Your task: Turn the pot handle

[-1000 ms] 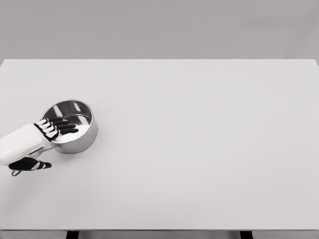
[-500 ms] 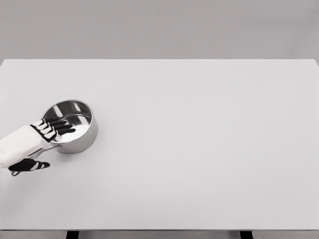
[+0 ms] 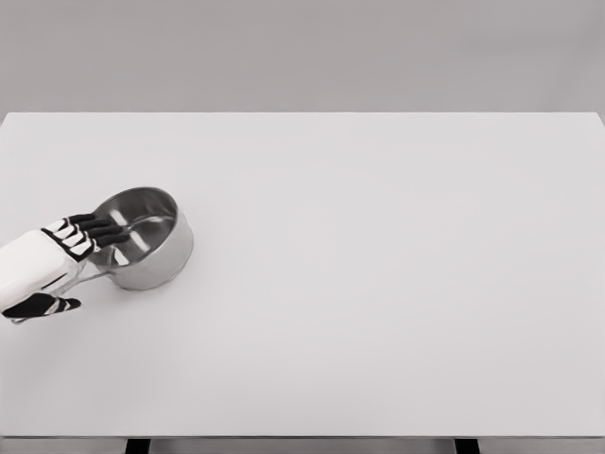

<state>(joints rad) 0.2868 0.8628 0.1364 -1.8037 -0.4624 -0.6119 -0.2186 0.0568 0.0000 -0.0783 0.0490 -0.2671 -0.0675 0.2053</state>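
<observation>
— Where's the pot (image 3: 144,236)?
— Near the worktop's (image 3: 378,284) left edge — handle pointing down-left, under the left hand (image 3: 59,260).
— Gripped?
— Fingers extended over the rim; grasp unclear.

The left hand (image 3: 59,260) covers most of the pot handle (image 3: 87,277); its arm runs off frame.
</observation>
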